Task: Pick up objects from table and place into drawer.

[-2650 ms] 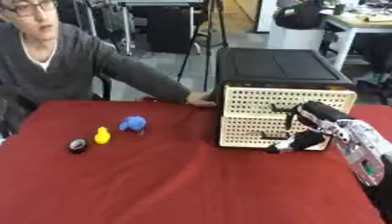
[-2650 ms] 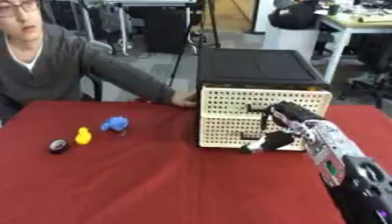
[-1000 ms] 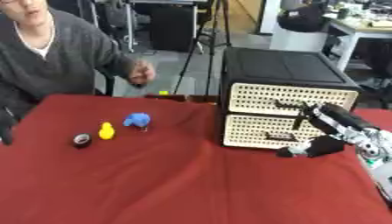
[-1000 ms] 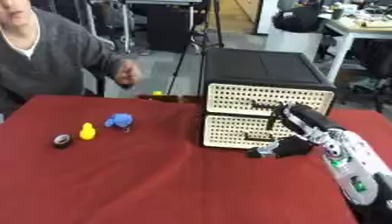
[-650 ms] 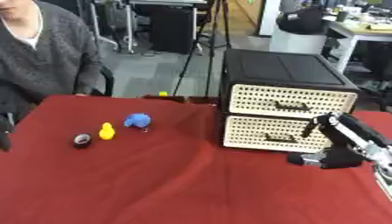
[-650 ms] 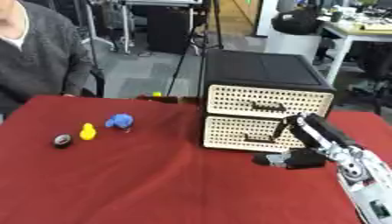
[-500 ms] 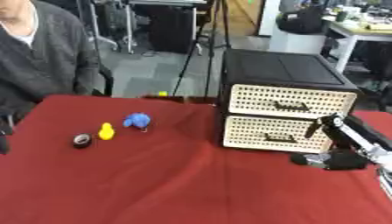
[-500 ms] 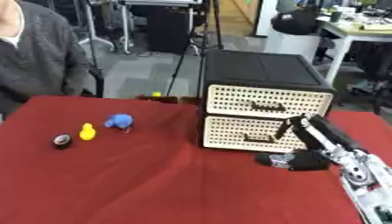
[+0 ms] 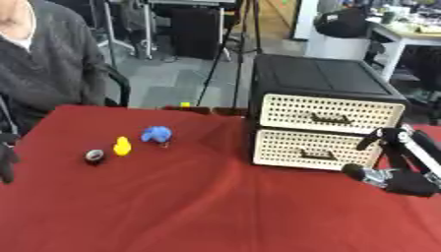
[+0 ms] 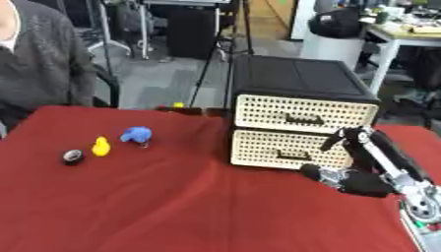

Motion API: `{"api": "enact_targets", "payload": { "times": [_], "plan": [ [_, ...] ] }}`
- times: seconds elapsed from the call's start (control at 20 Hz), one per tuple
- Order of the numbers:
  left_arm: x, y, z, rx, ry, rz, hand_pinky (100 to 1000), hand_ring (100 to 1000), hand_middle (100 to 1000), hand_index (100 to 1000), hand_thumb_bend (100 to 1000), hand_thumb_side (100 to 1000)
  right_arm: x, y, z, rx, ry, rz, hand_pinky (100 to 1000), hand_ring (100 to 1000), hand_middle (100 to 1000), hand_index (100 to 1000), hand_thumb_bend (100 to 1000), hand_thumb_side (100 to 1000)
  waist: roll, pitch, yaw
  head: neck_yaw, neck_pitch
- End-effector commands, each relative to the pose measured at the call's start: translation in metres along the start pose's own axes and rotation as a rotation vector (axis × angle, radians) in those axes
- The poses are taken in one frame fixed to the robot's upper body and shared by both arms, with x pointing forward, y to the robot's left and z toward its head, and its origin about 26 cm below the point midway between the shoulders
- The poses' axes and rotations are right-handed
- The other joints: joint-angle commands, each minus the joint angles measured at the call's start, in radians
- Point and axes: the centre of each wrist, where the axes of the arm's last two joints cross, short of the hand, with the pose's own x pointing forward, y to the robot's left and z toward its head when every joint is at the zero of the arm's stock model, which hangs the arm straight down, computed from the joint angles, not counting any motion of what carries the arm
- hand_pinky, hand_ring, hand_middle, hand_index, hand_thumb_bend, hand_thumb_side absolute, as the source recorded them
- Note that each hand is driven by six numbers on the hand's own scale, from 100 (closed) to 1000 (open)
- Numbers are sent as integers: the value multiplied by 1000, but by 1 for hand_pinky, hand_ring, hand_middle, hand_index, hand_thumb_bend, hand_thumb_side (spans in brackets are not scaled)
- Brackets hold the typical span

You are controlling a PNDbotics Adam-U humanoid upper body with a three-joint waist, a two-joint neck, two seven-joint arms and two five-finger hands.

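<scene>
Right eye view shows the right hand (image 10: 358, 181) raised above the bench (image 10: 172, 206), just in front of the lower drawer (image 10: 289, 150) of the drawer unit (image 10: 297, 118) near the far right edge. Its fingers (image 10: 312, 172) look curled and hold nothing that can be seen; one points left. Both the lower drawer and the upper drawer (image 10: 303, 114) appear shut, fronts flush.

Three small things lie well apart from the unit toward the far left of the bench: a blue object (image 9: 156, 133), a yellow object (image 9: 122, 146) just beside it, and a dark round object (image 9: 95, 156) nearest the left edge. The left hand (image 9: 7, 162) shows at the left edge of the left eye view, dark, its fingers too unclear to tell.

With the drawers closed and the things out on the cloth, getting a drawer open looks like the matter in hand. Doing that well means hooking the dark handle squarely at its middle and pulling straight out, so the light unit does not slide or twist on the cloth.
</scene>
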Motion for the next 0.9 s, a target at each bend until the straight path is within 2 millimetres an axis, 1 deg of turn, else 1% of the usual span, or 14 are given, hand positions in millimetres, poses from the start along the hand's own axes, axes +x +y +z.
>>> {"api": "enact_targets", "payload": {
  "times": [0.05, 0.45, 0.9],
  "plan": [
    [5, 8, -2, -8, -31, -19, 359, 382, 479, 781, 100, 738, 7, -9, -1, -39, -41, -20, 198, 100, 100, 597, 823, 767, 5, -5, 1, 3, -9],
    [2, 5, 1, -16, -36, -7, 359, 381, 477, 780, 100, 741, 11, -7, -1, -55, -65, -57, 201, 100, 100, 604, 813, 781, 7, 1, 0, 6, -5],
    [0, 3, 4, -17, -30, 4, 358, 378, 475, 779, 100, 744, 13, -4, -2, -50, -76, -79, 209, 100, 100, 609, 812, 778, 6, 0, 4, 5, -1]
  ]
}}
